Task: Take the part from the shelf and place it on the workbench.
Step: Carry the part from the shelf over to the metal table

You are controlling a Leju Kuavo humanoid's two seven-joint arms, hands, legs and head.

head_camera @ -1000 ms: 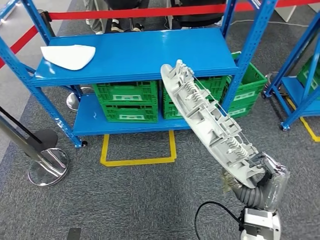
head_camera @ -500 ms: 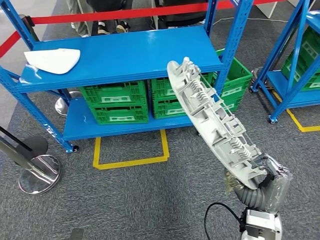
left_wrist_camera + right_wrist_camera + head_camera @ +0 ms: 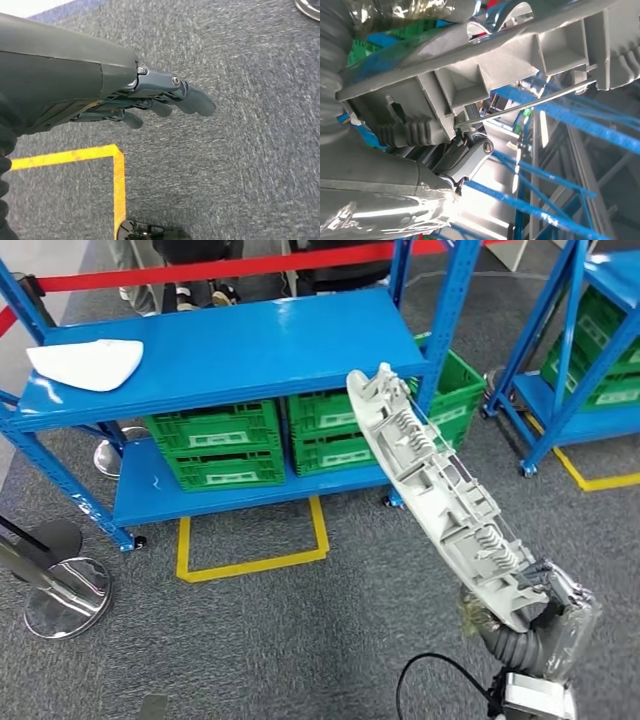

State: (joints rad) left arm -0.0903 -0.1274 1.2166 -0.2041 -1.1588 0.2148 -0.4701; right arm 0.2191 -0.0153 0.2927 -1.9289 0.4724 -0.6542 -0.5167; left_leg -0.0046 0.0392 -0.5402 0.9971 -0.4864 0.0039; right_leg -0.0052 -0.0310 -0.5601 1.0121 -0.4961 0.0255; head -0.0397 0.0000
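three stacks of green plastic crates (image 3: 215, 442) sit on the lower shelf of the blue metal shelf unit (image 3: 226, 345) in the upper half of the head view, two side by side under the top board and a third (image 3: 453, 400) angled behind the right post; what lies inside them cannot be told. more green crates (image 3: 604, 330) sit in a second blue rack at the upper right edge. on the top board, at the upper left of the frame, lies a flat white panel (image 3: 87, 362). the task's thing, a long grey ribbed plastic part (image 3: 445, 500), runs diagonally from the frame's centre down to the lower right, off the shelf and in the air over the grey carpet (image 3: 302, 640). the right hand (image 3: 540, 605), wrapped in clear film, grips the part's lower end. in the left wrist view the left hand (image 3: 166, 97) holds nothing, its dark fingers stretched out over the carpet beside a yellow floor line (image 3: 113, 165). compared with the earlier frames the whole scene has slid left, the camera having turned; the second rack shows more, and the part stays in the right hand's grip, a little lower and further right.
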